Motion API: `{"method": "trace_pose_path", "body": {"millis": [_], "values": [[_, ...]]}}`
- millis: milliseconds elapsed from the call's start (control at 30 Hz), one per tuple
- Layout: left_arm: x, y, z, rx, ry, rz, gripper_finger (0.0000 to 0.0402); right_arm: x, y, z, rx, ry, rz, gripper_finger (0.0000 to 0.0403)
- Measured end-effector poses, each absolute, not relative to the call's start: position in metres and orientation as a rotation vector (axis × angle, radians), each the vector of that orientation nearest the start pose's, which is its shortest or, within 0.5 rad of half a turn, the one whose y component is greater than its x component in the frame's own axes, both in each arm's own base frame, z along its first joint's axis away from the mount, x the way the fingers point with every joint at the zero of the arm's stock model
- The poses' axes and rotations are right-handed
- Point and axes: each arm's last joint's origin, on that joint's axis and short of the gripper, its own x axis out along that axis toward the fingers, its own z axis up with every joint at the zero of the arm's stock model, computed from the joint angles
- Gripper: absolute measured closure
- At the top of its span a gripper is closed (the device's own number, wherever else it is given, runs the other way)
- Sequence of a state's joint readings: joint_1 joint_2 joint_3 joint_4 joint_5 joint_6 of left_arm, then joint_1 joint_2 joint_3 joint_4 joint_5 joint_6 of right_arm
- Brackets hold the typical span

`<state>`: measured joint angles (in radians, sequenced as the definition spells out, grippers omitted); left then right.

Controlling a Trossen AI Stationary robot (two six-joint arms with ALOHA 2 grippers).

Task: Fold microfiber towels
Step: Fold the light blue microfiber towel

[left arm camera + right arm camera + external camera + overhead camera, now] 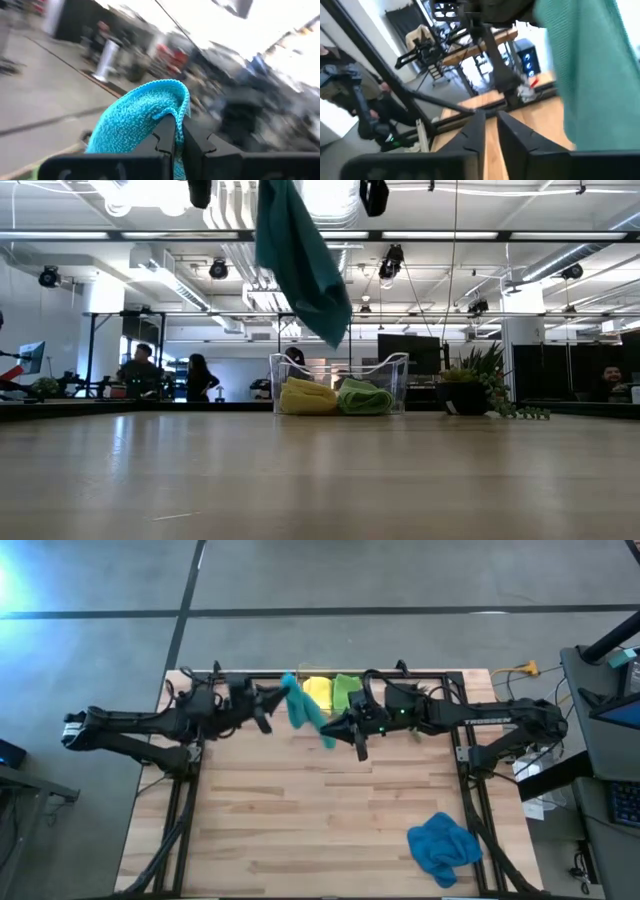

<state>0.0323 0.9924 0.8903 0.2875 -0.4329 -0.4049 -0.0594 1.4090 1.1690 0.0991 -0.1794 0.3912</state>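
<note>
The left hand (177, 137) was seen pressed together on a corner of the teal towel (303, 708), which was held up in the air above the far part of the table (300, 810); in the low view the cloth was seen hanging down from the top edge, clear of the wood. The right hand (352, 732) was found near the lower end of the same towel. Its fingers (475, 132) were parted by a narrow gap with nothing between them, and the teal cloth was seen hanging just beside them.

Behind the hanging towel, at the far edge of the table, a clear bin (395, 370) was placed. In it the yellow towel (307, 396) and the lime green towel (364, 398) were laid side by side, folded. Just beside the bin a small potted plant (480, 385) was set. The blue towel (443, 845) was left crumpled on the near right part of the table, well apart from the others.

The table top was made of pale wooden planks within a black frame. Beyond it a large room with ceiling lights, ducts and desks was shown, and several people were seen there.
</note>
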Motion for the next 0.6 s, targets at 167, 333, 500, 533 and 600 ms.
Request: {"method": "trace_pose_path", "body": {"millis": [167, 333, 500, 533, 600], "values": [[0.214, 0.024, 0.389, -0.495, -0.474, 0.559, 0.04, 0.327, -0.015, 0.36, 0.347, 0.122, 0.041, 0.0308], [0.215, 0.024, 0.401, -0.552, -0.667, 0.535, 0.04, 0.327, -0.016, 0.362, 0.287, 0.102, -0.036, 0.0264], [0.218, 0.025, 0.406, -0.589, -0.799, 0.502, 0.04, 0.328, -0.009, 0.368, 0.189, 0.044, -0.011, 0.0239], [0.219, 0.025, 0.406, -0.597, -0.825, 0.497, 0.04, 0.329, -0.006, 0.369, 0.16, 0.03, -0.002, 0.0236], [0.22, 0.025, 0.407, -0.614, -0.879, 0.488, 0.04, 0.331, -0.002, 0.37, 0.104, 0.004, -0.004, 0.0233]]}}
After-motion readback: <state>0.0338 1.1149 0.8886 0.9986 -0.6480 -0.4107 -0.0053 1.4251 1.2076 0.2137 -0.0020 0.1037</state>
